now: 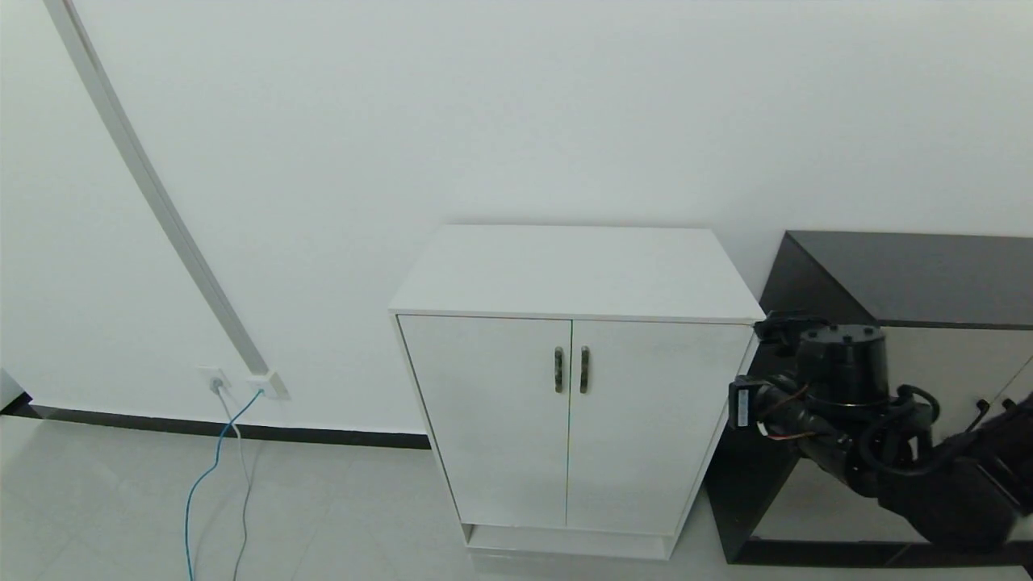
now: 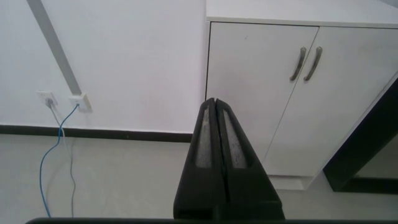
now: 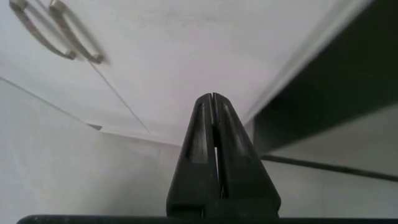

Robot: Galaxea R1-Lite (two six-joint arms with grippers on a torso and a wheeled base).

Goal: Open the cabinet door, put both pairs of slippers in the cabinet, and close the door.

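Closest in, left tool (image 2: 214,103) closed up tight, fingers pressed flat together, gripping nothing; held out in front of the cabinet (image 1: 565,274), toward its left front corner and well clear of it. Right tool (image 3: 213,97) likewise squeezed shut and empty, held low and close before the cabinet's right door (image 1: 655,420), near that door's outer edge.

Farther back, cabinet itself: white, standing on a pale tiled floor (image 1: 339,516) with its back to a white wall. Both doors closed, left door (image 1: 484,420) and right door meeting at the middle, a pair of dark upright handles (image 1: 571,369) side by side at the seam.

Just right of the cabinet, a black glossy unit (image 1: 904,274). Well left of the cabinet, wall sockets (image 1: 215,378) near the skirting, with a blue cable (image 1: 202,476) trailing down to the floor and a white conduit strip (image 1: 153,186) slanting up the wall.
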